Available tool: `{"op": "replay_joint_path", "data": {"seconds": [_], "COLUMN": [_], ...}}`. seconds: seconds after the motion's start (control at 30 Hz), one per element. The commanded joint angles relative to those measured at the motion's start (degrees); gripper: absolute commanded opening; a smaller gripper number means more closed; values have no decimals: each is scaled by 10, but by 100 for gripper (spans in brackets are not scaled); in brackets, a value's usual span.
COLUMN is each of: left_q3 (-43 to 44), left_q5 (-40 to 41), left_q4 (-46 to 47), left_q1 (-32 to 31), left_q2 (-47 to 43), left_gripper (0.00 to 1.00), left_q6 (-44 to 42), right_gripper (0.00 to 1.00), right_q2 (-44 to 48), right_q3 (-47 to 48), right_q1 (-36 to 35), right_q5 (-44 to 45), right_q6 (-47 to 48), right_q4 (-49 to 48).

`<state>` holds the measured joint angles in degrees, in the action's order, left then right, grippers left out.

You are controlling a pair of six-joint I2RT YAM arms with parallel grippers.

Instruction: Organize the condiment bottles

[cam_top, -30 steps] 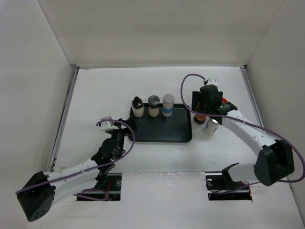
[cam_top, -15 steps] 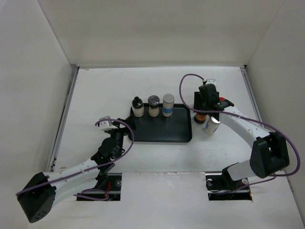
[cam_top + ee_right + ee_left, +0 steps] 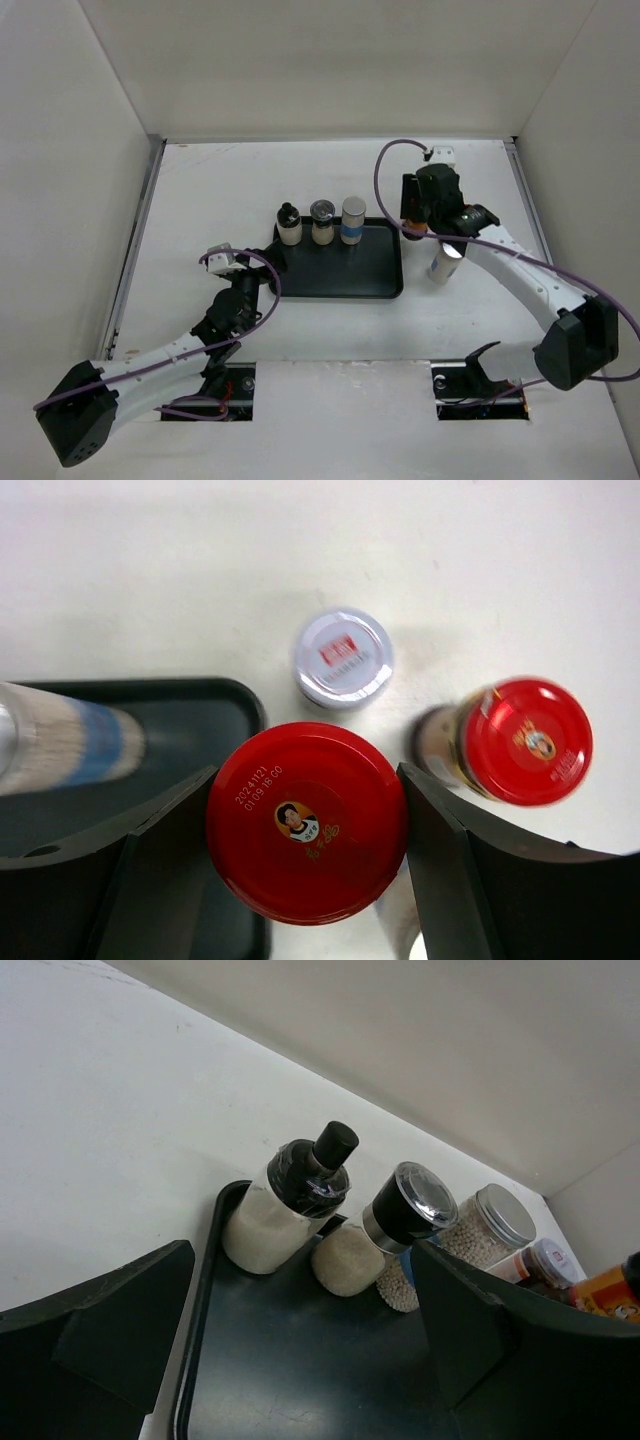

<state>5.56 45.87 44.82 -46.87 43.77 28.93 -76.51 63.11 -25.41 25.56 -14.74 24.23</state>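
My right gripper (image 3: 307, 825) is shut on a brown jar with a red lid (image 3: 307, 820) and holds it over the right rim of the black tray (image 3: 215, 705). In the top view the right gripper (image 3: 414, 212) is by the tray's (image 3: 340, 275) far right corner. A second red-lidded jar (image 3: 525, 742) and a white bottle with a pale cap (image 3: 343, 658) stand on the table beside the tray. Three bottles stand along the tray's far edge: black-capped (image 3: 289, 226), grinder-topped (image 3: 322, 222), silver-lidded (image 3: 354, 220). My left gripper (image 3: 262, 278) is open at the tray's left edge.
White walls enclose the table on three sides. The white bottle (image 3: 443, 262) stands just right of the tray, under my right arm. In the left wrist view the tray floor (image 3: 300, 1360) lies between the open fingers (image 3: 120, 1330), with the three bottles beyond.
My right gripper has moved left and toward the far side with the red-lidded jar, from beside the tray to over its right rim. The left arm has not moved.
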Motion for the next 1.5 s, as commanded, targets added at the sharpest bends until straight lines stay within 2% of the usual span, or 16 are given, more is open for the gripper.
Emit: {"op": "replay_joint_path", "data": {"seconds": [0.0, 0.1, 0.27, 0.37, 0.77, 1.0, 1.2, 1.33, 1.47], "left_q3": [-4, -4, -9, -9, -7, -6, -3, -6, -1], "left_q5": [-1, -2, 7, 8, 4, -2, -7, -1, -3], "left_q4": [30, 30, 26, 19, 11, 11, 10, 7, -5], "left_q1": [7, 10, 15, 16, 20, 17, 19, 20, 18], "left_q2": [3, 7, -7, -24, -18, -17, -9, -21, -22], "left_gripper": [91, 92, 100, 100, 100, 100, 100, 100, 100], "left_q6": [5, 5, 5, 3, 6, 5, 4, 4, 3], "right_gripper": [57, 57, 57, 57, 60, 68, 86, 90, 89], "right_q2": [12, -24, -79, -98, -150, -157, -131, -93, -22], "right_q3": [62, 70, 86, 83, 60, 35, 33, 36, 12], "right_q1": [-38, -62, -77, -80, -80, -80, -80, -80, -80], "right_q5": [17, 16, 14, 5, 2, 6, 26, 32, 61], "right_q6": [0, -1, 3, 20, 2, -5, -5, -5, -12], "right_q4": [-83, -114, -151, -189, -206, -228, -222, -197, -169]}}
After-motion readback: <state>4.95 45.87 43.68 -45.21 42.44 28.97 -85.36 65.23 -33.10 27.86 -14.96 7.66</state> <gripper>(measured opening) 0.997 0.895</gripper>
